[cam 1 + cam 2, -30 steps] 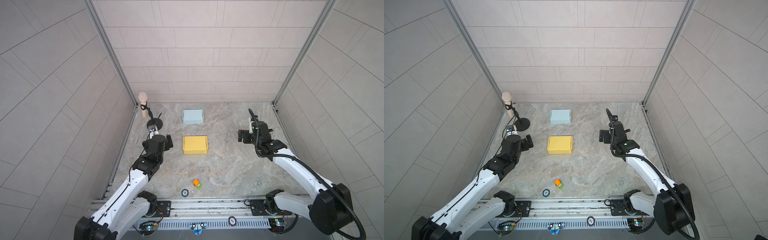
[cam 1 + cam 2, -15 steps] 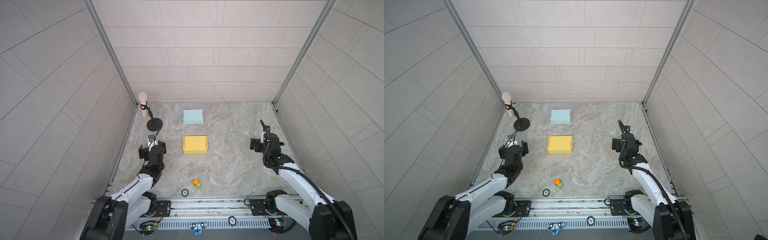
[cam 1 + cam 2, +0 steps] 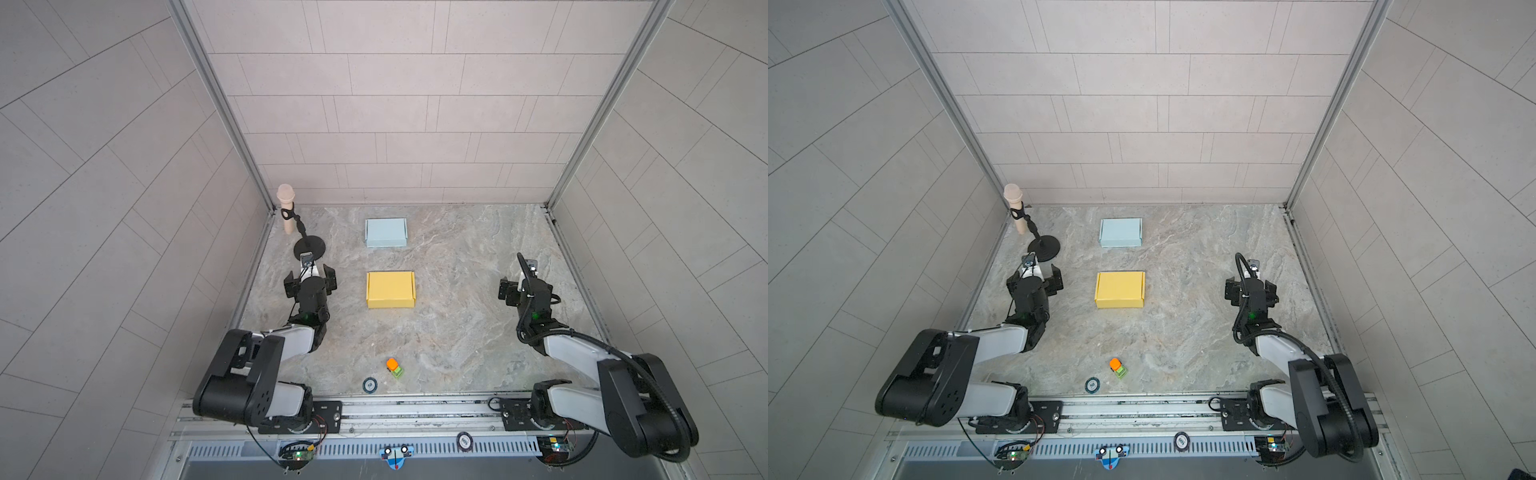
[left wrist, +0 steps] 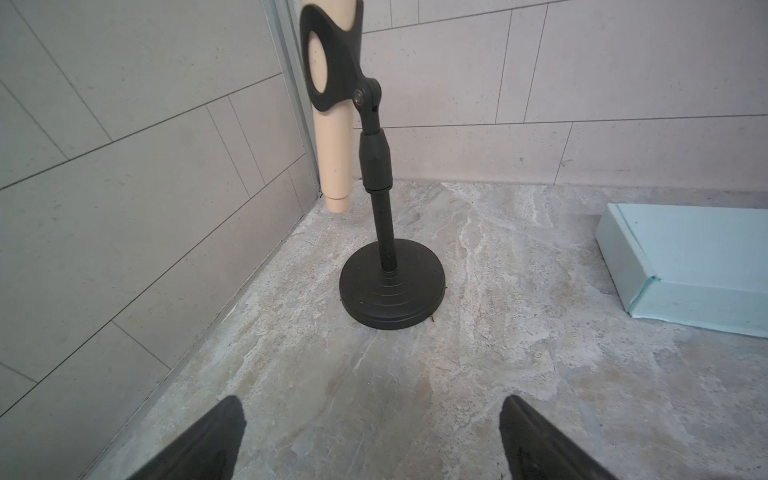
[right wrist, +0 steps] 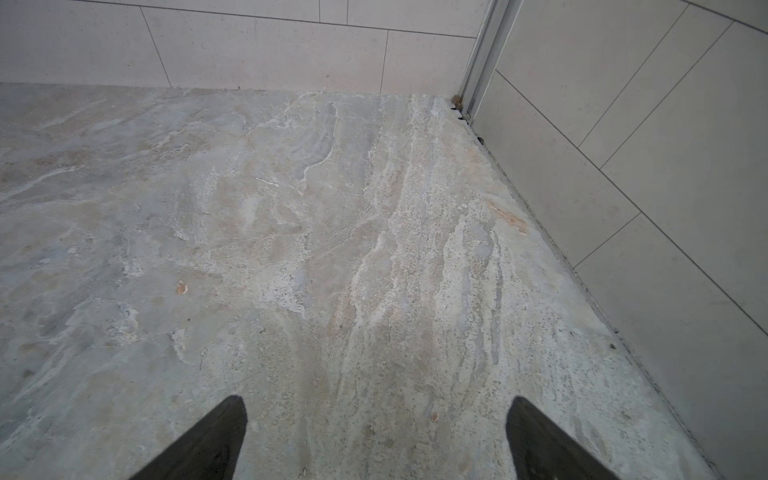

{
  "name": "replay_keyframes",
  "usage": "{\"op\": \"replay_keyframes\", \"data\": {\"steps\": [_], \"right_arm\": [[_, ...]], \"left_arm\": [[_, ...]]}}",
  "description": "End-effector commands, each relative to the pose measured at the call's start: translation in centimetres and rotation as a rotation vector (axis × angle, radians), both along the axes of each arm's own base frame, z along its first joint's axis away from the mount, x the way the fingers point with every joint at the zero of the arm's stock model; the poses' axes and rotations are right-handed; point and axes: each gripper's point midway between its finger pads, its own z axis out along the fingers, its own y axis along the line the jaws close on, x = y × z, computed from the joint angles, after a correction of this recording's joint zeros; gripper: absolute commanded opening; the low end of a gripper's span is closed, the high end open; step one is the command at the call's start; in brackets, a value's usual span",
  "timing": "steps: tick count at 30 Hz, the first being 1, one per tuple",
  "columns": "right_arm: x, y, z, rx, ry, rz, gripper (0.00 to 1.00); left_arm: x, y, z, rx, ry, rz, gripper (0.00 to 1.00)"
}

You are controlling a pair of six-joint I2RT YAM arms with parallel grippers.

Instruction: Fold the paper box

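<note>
— Left wrist view: left gripper [image 4: 370, 399] spread wide, empty, facing the microphone stand [image 4: 390, 286]; right gripper [image 5: 377, 399] likewise wide and empty, over bare table [image 5: 291, 208].

— And the yellow paper box [image 3: 390, 289]?

— Mid-table between both arms, well apart from each, looking closed; the risks, I'd judge: a straight left reach clips the stand; or the blue box [image 3: 385, 232] gets taken instead.

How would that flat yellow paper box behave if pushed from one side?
It would probably slide, not tip: the flat yellow paper box sits low and wide on the smooth stone-patterned table. Being folded card, it is likely light and may spin under an off-centre push. Its thin walls could dent if pinched.
</note>
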Motion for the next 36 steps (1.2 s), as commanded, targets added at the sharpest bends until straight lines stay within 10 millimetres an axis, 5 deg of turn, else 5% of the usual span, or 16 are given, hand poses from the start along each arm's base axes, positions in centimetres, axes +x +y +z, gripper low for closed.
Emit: {"op": "replay_keyframes", "data": {"steps": [1,9,36], "right_arm": [[1.8,-0.1,2.2,-0.014,-0.105,0.008,1.0],[3.9,-0.8,-1.1,0.019,-0.044,0.003,1.0],[4.9,0.7,-1.4,-0.013,0.004,0.075,0.99]], "left_arm": [[1.5,-0.2,0.4,-0.034,-0.027,-0.053,1.0],[1.6,-0.1,0.0,-0.04,-0.027,-0.063,1.0],[1.5,-0.2,0.1,-0.039,-0.031,-0.064,1.0]]}}
